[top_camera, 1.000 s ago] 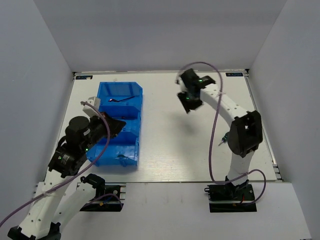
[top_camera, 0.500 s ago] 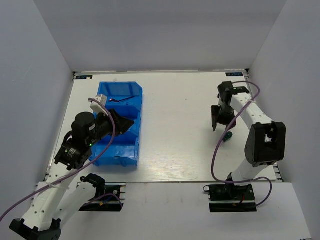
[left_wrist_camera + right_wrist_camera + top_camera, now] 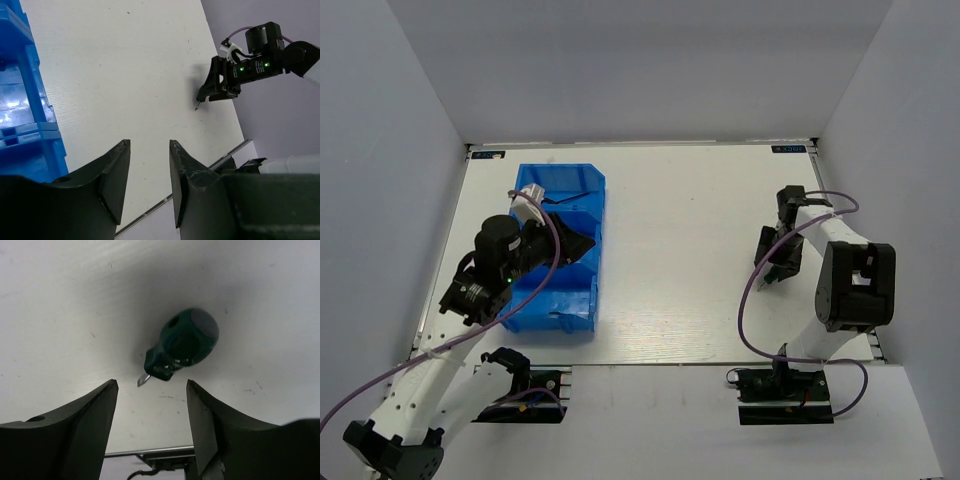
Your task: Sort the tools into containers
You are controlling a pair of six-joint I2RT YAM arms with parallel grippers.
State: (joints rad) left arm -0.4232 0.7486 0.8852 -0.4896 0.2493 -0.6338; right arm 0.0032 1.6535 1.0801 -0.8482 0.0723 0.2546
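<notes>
blue plastic marks the left side of the white bench (image 3: 670, 260): the blue bin (image 3: 582, 300) stands there with its three open compartments running from near to far. a small dark item (image 3: 558, 318) lies by the front wall of the nearest compartment, too small to name. the left arm leans over the bin, and the left hand (image 3: 578, 242) hangs above the middle compartment, pointing toward the middle of the bench. in the left wrist view the left hand (image 3: 146, 175) is spread, with only bare bench showing in the gap between its two dark fingers (image 3: 112, 182), and the edge of the bin (image 3: 22, 105) sits at the left of that view.

the middle of the bench lies between the two arms, which are well apart.

on the right, the right hand (image 3: 773, 268) is lowered close to the bench, a purple cable (image 3: 748, 300) looping off its arm. in the right wrist view the right hand (image 3: 150, 407) is spread wide and grips nothing. the green-handled screwdriver (image 3: 182, 345) lies flat on the bench just beyond the fingertips, touching neither finger. its short blade points toward the gap between them, and its rounded butt faces away. the screwdriver is outside the bin, well apart from it.
</notes>
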